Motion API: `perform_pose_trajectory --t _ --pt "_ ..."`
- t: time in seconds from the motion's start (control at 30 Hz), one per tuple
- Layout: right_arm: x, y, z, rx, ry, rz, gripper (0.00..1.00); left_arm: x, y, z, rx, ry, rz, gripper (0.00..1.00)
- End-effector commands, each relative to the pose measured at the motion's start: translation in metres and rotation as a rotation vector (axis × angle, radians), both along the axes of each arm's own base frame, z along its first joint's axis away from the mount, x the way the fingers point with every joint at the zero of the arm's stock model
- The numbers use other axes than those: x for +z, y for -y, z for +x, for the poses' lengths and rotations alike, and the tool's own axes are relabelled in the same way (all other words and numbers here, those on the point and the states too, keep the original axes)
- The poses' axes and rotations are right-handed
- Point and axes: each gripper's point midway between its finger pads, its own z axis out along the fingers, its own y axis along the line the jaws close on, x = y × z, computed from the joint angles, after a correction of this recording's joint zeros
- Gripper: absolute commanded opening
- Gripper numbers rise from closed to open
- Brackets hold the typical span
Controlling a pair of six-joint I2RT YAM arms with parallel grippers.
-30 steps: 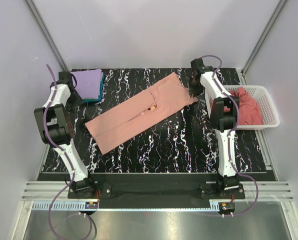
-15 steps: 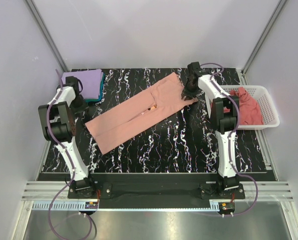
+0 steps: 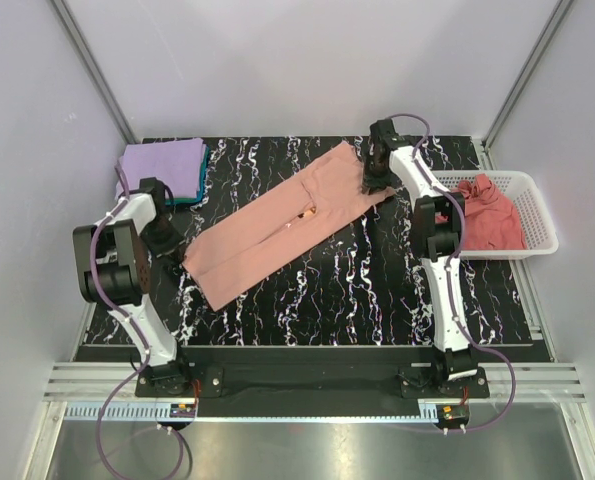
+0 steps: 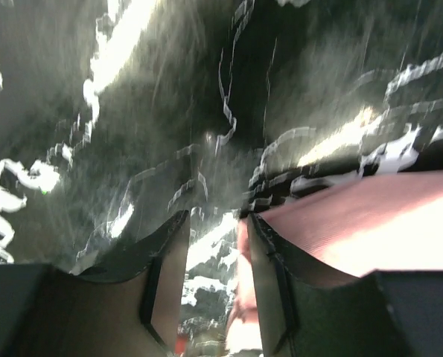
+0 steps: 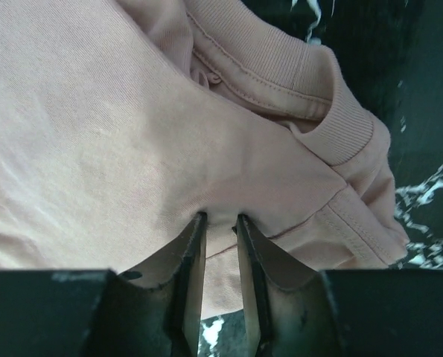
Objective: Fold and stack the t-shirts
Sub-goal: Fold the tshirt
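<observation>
A salmon-pink t-shirt, folded lengthwise, lies diagonally across the black marbled table; a bit of orange-red print peeks from its middle seam. My right gripper is at the collar end, and the right wrist view shows its fingers slightly apart on the shirt just below the collar. My left gripper is at the shirt's hem end. In the blurred left wrist view it stands open, with the shirt's edge against the right finger.
A folded lavender t-shirt lies on a teal one at the back left. A white lattice basket at the right edge holds a crumpled rose-pink t-shirt. Grey walls stand on three sides.
My left gripper has moved from beside the lavender stack forward to the shirt's hem end. My right gripper has shifted slightly left with the collar end, and the shirt has slid a little.
</observation>
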Motion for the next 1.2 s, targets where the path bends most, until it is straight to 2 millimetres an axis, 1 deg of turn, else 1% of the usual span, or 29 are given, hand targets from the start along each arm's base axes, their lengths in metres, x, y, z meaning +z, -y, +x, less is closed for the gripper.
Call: perform_pose_trajectory --t 0.0,0.07,0.1,0.13,0.2,0.23,0.27,0.3,0.33,0.37,0.4,0.43,0.47,0.5,0.53,0.57,0.63,0.67,0.7,0.73,0.77,0.8,0.83,0.93,1.0,1.03,1.07,1.13,1.17 --pt "0.002 0.017 0.021 0.069 0.070 -0.108 0.31 0.019 -0.005 -0.004 0.020 -0.001 0.045 0.42" --pt "0.008 0.020 0.037 0.084 0.129 -0.126 0.32 0.025 -0.009 -0.007 0.021 -0.010 0.065 0.43" --pt "0.010 0.020 0.041 0.087 0.146 -0.127 0.33 0.029 -0.009 -0.012 0.036 -0.021 0.072 0.43" --pt "0.014 0.020 0.048 0.088 0.170 -0.122 0.33 0.033 -0.010 -0.012 0.042 -0.012 0.079 0.43" --pt "0.028 0.019 0.057 0.074 0.212 -0.100 0.35 0.047 -0.013 -0.014 0.061 0.014 0.103 0.44" --pt "0.034 0.017 0.058 0.049 0.217 -0.079 0.36 0.055 -0.019 -0.011 0.063 0.036 0.136 0.44" --pt "0.049 0.014 0.059 0.037 0.240 -0.058 0.41 0.064 -0.022 -0.009 0.060 0.061 0.159 0.45" --pt "0.058 0.009 0.058 0.026 0.247 -0.027 0.44 0.071 -0.027 -0.001 0.039 0.087 0.186 0.45" --pt "0.068 0.009 0.058 -0.001 0.257 -0.008 0.49 0.077 -0.029 0.005 0.025 0.097 0.205 0.45" --pt "0.096 0.000 0.055 -0.033 0.283 0.066 0.53 0.094 -0.028 0.027 0.009 0.154 0.205 0.45" --pt "0.098 -0.006 0.047 -0.052 0.259 0.114 0.61 0.084 -0.023 0.034 -0.034 0.116 0.185 0.45" --pt "0.107 -0.009 0.041 -0.077 0.254 0.146 0.64 0.085 -0.010 0.046 -0.085 0.121 0.171 0.44" --pt "0.121 -0.012 0.029 -0.150 0.234 0.194 0.66 0.093 -0.005 0.064 -0.110 0.150 0.175 0.44" --pt "0.126 -0.014 0.022 -0.177 0.220 0.217 0.68 0.081 0.001 0.069 -0.147 0.114 0.166 0.45" --pt "0.131 -0.020 0.014 -0.216 0.201 0.247 0.68 0.079 0.010 0.077 -0.177 0.121 0.152 0.45" --pt "0.136 -0.020 -0.001 -0.244 0.183 0.250 0.69 0.077 0.013 0.082 -0.180 0.130 0.139 0.45" --pt "0.139 -0.025 -0.013 -0.302 0.160 0.287 0.70 0.074 0.014 0.093 -0.183 0.171 0.126 0.47" --pt "0.131 -0.022 -0.027 -0.332 0.127 0.284 0.70 0.070 0.014 0.095 -0.185 0.183 0.124 0.47" --pt "0.129 -0.022 -0.033 -0.354 0.117 0.289 0.70 0.069 0.011 0.096 -0.190 0.190 0.116 0.47" --pt "0.127 -0.022 -0.034 -0.384 0.117 0.306 0.70 0.068 0.014 0.096 -0.201 0.197 0.092 0.48" --pt "0.119 -0.019 -0.041 -0.402 0.098 0.298 0.70 0.065 0.014 0.094 -0.206 0.195 0.082 0.48" --pt "0.118 -0.021 -0.038 -0.405 0.110 0.315 0.68 0.058 0.014 0.090 -0.214 0.189 0.070 0.48" --pt "0.114 -0.023 -0.038 -0.411 0.103 0.328 0.66 0.058 0.014 0.086 -0.215 0.196 0.056 0.48" --pt "0.105 -0.032 -0.038 -0.406 0.069 0.363 0.62 0.043 0.011 0.073 -0.228 0.173 0.050 0.48" --pt "0.101 -0.036 -0.037 -0.397 0.055 0.378 0.62 0.039 0.002 0.067 -0.227 0.153 0.077 0.48" --pt "0.101 -0.039 -0.037 -0.401 0.049 0.391 0.62 0.037 0.002 0.065 -0.230 0.147 0.071 0.48" --pt "0.096 -0.041 -0.040 -0.404 0.029 0.403 0.62 0.038 0.002 0.065 -0.230 0.159 0.066 0.48" --pt "0.095 -0.045 -0.039 -0.414 0.031 0.432 0.62 0.036 0.006 0.061 -0.243 0.163 0.042 0.47" --pt "0.090 -0.045 -0.042 -0.420 0.018 0.437 0.62 0.037 0.007 0.061 -0.246 0.174 0.033 0.47"
